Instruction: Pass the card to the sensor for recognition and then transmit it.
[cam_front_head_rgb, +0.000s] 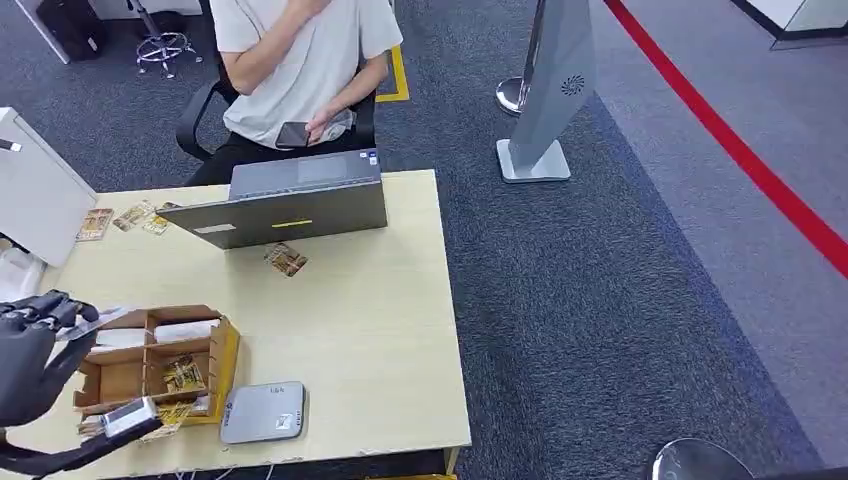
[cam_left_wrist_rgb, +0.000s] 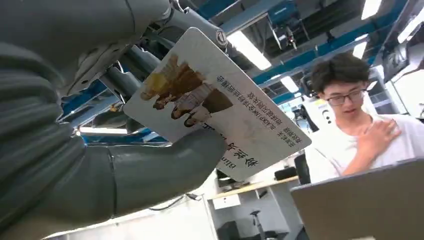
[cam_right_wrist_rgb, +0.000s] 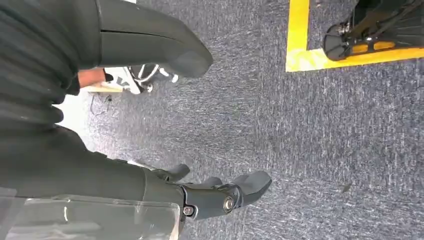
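Your left hand (cam_front_head_rgb: 30, 355) is raised at the table's near-left corner, thumb and fingers (cam_left_wrist_rgb: 150, 60) pinching the card (cam_left_wrist_rgb: 220, 105). Your right hand (cam_right_wrist_rgb: 150, 125) hangs down, fingers apart, holding nothing.

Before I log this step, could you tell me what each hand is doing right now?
Left hand: holding a card between thumb and fingers.
Right hand: open, holding nothing, hanging above the carpet.

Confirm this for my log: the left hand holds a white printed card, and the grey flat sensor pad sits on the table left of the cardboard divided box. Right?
Not quite. In the head view, the grey flat sensor pad lies right of the cardboard divided box, not left. The left hand does hold the white printed card, as the left wrist view shows.
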